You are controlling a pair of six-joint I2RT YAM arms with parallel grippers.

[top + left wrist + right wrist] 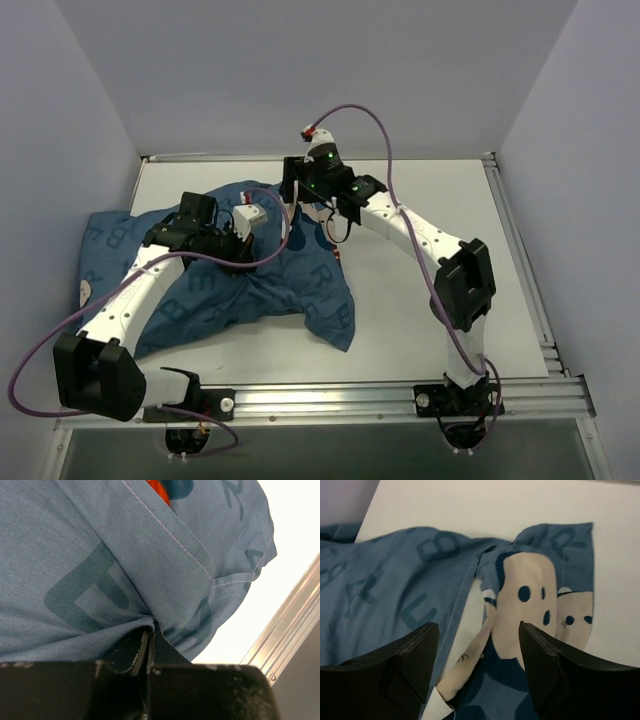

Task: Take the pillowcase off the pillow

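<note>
At the left of the table (pixel 450 340), the pillowcase (pixel 200 295) is seen lying in a rumpled, plump heap, its left end reaching toward the left wall. No bare pillow is seen anywhere on the table, so the pillow is judged to be inside the cover.

Over the middle of the heap, the left gripper (pixel 150 637) is clamped on a fold of the pillowcase. In the left wrist view the cloth is drawn into puckers at the pinch, just beside a stitched hem (pixel 170 535).

Further right, at the far right part of the cover, the right gripper (pixel 479 632) is held above the cloth with its fingers well apart and nothing between them. Beneath it the open edge of the cover is shown, with the printed mouse faces (pixel 527 602) on the flap to the right. A white sliver (pixel 470 611) is exposed in the gap, and it cannot be told whether that is pillow or table.

The task is judged to be near its beginning. One hold on the cloth is secured and the opening is exposed, but no part of the pillow is drawn out. Nearly all is left to be done: the mouth is to be taken, and cover and pillow are to be pulled apart.
</note>
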